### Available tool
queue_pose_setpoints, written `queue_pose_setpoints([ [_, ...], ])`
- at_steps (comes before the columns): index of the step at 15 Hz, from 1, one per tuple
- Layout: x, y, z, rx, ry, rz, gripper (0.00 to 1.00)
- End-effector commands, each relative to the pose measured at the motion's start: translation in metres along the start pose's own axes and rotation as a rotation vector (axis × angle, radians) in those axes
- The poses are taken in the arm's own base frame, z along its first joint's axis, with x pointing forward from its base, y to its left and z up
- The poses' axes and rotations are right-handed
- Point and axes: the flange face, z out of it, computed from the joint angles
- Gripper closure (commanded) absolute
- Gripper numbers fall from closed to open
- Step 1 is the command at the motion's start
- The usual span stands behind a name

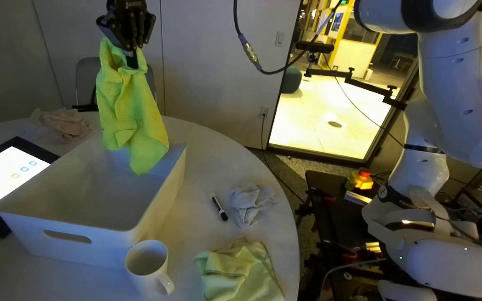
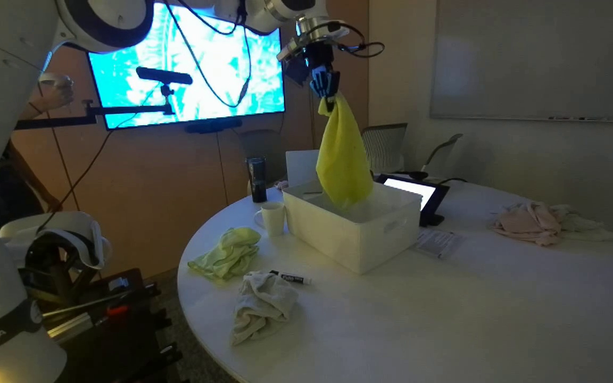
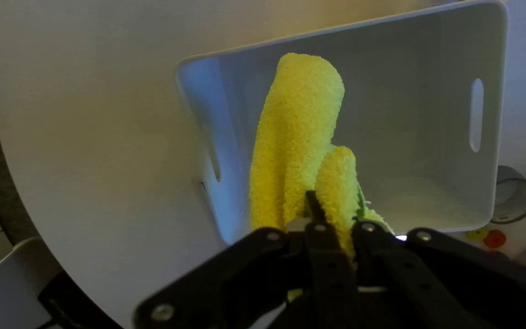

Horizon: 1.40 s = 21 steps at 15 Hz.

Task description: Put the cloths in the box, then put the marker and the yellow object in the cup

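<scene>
A bright yellow-green cloth (image 1: 130, 108) hangs from my gripper (image 1: 132, 60), which is shut on its upper part. The cloth dangles over the opening of the white box (image 2: 333, 239); whether its lower end dips below the rim I cannot tell. On the table lie a white-grey cloth (image 2: 264, 306) and a pale yellow-green cloth (image 1: 241, 271). Beside the white-grey one rests the marker (image 1: 219, 207). Close to a box corner the white cup (image 1: 147, 267) stands upright. A small yellow-and-red thing (image 3: 486, 236) shows past the box in the wrist view; whether it is the yellow object is unclear.
A lit tablet (image 2: 410, 189) stands close alongside the box. A beige-pink fabric heap (image 2: 530, 223) lies farther off on the table. Near one box end sits a tape roll (image 3: 516, 194). A dark tumbler (image 2: 257, 178) rises behind the cup, and a paper sheet (image 2: 437, 242) lies by the tablet.
</scene>
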Motion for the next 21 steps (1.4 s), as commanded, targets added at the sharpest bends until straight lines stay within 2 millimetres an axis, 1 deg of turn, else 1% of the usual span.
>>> queue_pose_setpoints([
  [1, 0.016, 0.009, 0.001, 0.045, 0.017, 0.007, 0.96],
  [3, 0.02, 0.012, 0.005, 0.054, 0.014, 0.015, 0.96],
  [4, 0.022, 0.01, 0.009, 0.055, 0.013, 0.014, 0.72],
  [5, 0.024, 0.011, 0.01, 0.061, 0.014, 0.017, 0.68],
  [6, 0.025, 0.011, 0.012, 0.063, 0.013, 0.016, 0.62],
  [10, 0.027, 0.009, 0.021, 0.062, 0.002, 0.011, 0.32],
  [12, 0.024, 0.006, 0.025, 0.068, -0.021, -0.002, 0.17],
  [14, 0.015, -0.004, 0.032, 0.073, -0.054, -0.022, 0.02],
  [15, 0.009, -0.01, 0.035, 0.074, -0.074, -0.035, 0.0],
  [18, -0.007, -0.031, 0.053, 0.107, -0.131, -0.067, 0.0],
  [20, -0.023, -0.046, 0.071, 0.138, -0.179, -0.077, 0.0],
  [21, -0.033, -0.051, 0.077, 0.155, -0.201, -0.082, 0.0],
])
